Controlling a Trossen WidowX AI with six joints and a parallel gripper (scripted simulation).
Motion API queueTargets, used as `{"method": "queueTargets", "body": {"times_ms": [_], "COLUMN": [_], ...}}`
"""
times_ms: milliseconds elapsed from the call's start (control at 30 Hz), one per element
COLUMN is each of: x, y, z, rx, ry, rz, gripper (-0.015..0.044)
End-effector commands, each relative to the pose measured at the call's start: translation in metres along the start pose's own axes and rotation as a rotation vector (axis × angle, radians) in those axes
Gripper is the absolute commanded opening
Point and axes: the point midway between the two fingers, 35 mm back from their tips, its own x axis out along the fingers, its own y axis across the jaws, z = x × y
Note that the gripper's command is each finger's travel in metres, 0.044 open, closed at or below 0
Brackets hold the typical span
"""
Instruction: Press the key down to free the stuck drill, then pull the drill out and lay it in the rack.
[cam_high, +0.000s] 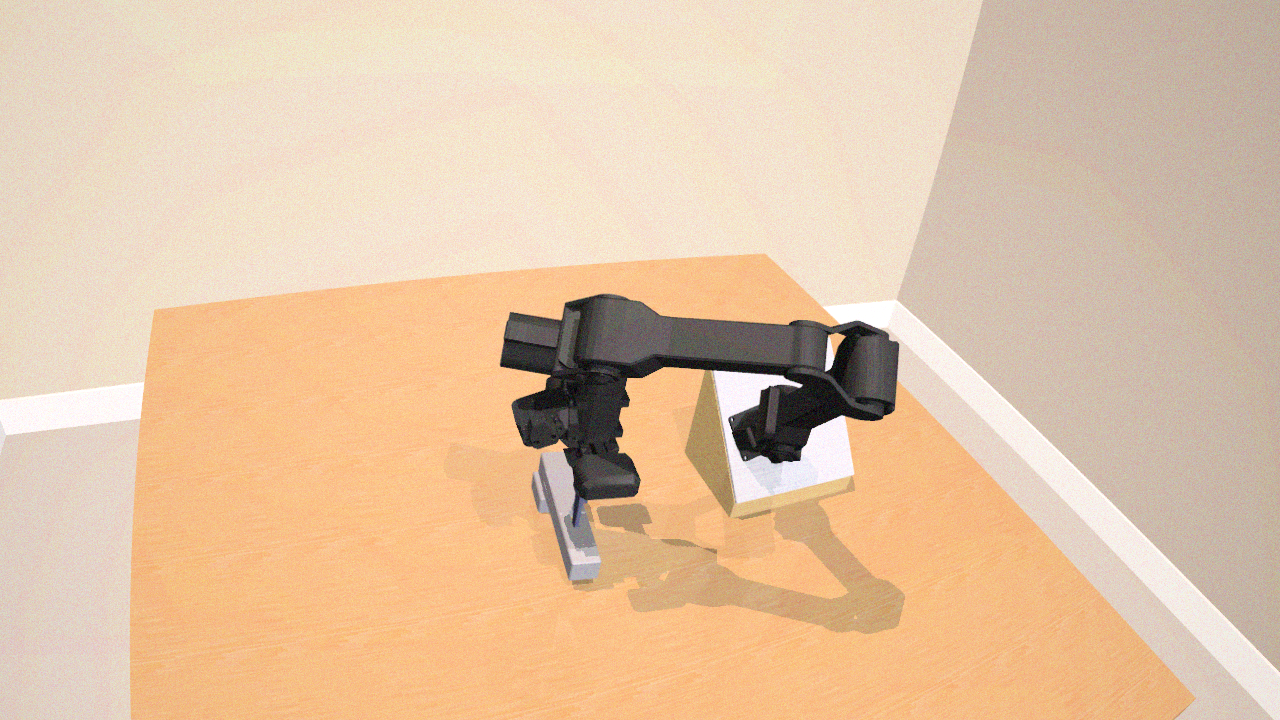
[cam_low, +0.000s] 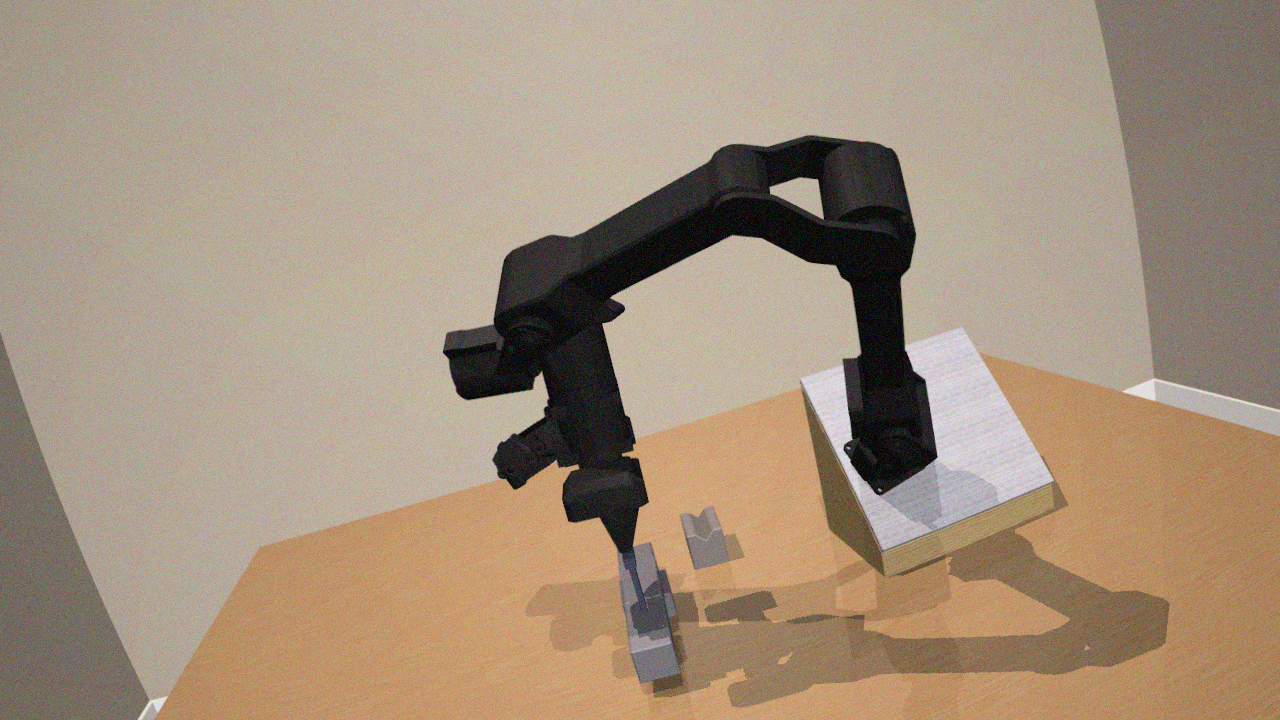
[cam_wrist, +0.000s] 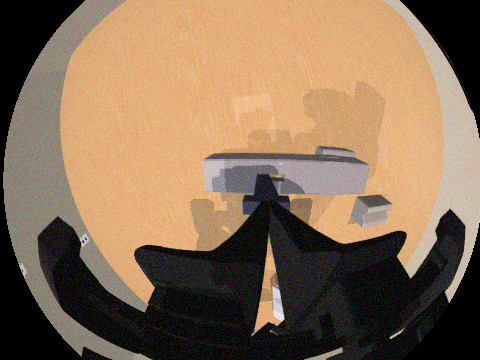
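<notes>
- Claw (cam_high: 579, 494) (cam_low: 625, 548) (cam_wrist: 267, 207): black.
- Surface (cam_high: 313, 537) (cam_low: 358, 608) (cam_wrist: 150, 100): orange-tan, fine wood grain.
- Drill (cam_high: 578, 510) (cam_low: 638, 582) (cam_wrist: 265, 187): dark blue.
- Long block (cam_high: 556, 501) (cam_low: 656, 662) (cam_wrist: 330, 177): pale lilac-grey.

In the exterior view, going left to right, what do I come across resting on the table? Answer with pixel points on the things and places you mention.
Long grey block (cam_high: 559, 519) (cam_low: 651, 637) (cam_wrist: 325, 179) → small grey V-notched rack (cam_low: 707, 546) (cam_wrist: 372, 212) → wooden wedge with a brushed metal top (cam_high: 832, 461) (cam_low: 971, 420) (cam_wrist: 278, 300).
</notes>
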Motion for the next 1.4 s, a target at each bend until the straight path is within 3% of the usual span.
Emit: {"method": "queueTargets", "body": {"times_ms": [0,1367], "x": [0.005,0.018], "y": [0.000,0.000], "z": [0.000,-0.004], "rx": [0.000,0.000], "ry": [0.010,0.010], "rz": [0.007,0.007], "gripper": [0.0000,0.0000]}}
